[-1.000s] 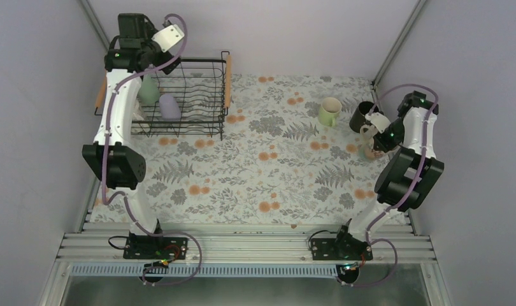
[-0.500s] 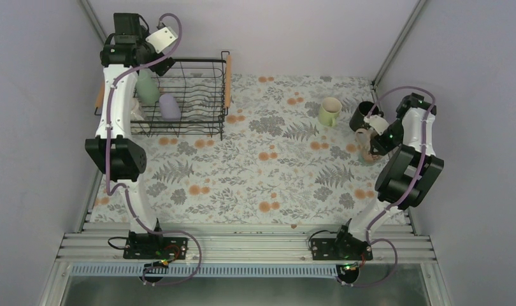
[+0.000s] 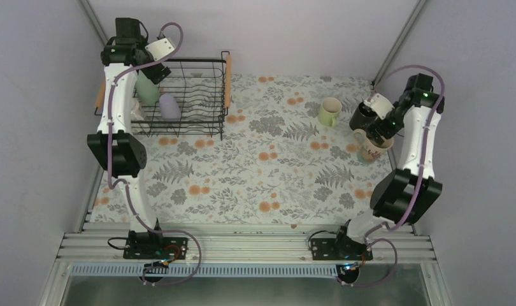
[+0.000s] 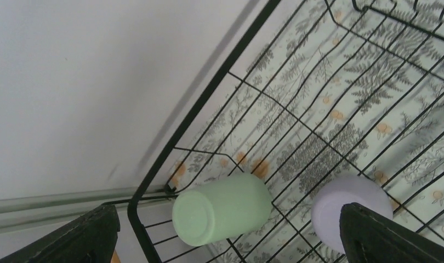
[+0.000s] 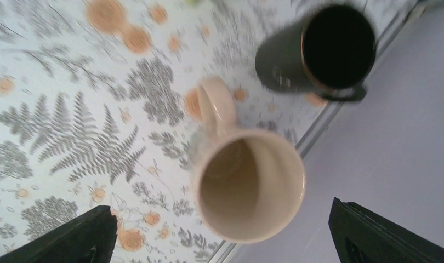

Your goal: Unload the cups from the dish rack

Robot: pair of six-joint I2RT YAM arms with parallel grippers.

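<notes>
Hovering above the dish rack (image 3: 198,95), the left gripper (image 4: 226,219) has its jaws wide apart with nothing between them. Right below it in the left wrist view is a mint green cup (image 4: 231,203), lying tilted on the rack wires with its closed base toward the camera. A lavender cup (image 4: 348,205) sits just beside it, rounded end up, partly hidden by one finger. Both cups are inside the rack, not touched by the gripper. The rack sits at the far left corner of the worktop (image 3: 243,185), with wooden handles (image 3: 228,83) on its two short sides.

The right gripper (image 5: 222,211) is also spread apart and empty, held over the beige patterned mug (image 5: 247,183). That mug stands upright, mouth up, at the right edge of the worktop, free of both fingers. A black mug (image 5: 318,49) is upright just beyond it toward the far right corner, close to it; whether they touch is unclear, as the wrist view is a bit blurred. A light green mug (image 3: 330,111) stands upright left of the black one, apart from it, on the floral cloth (image 3: 274,153).
</notes>
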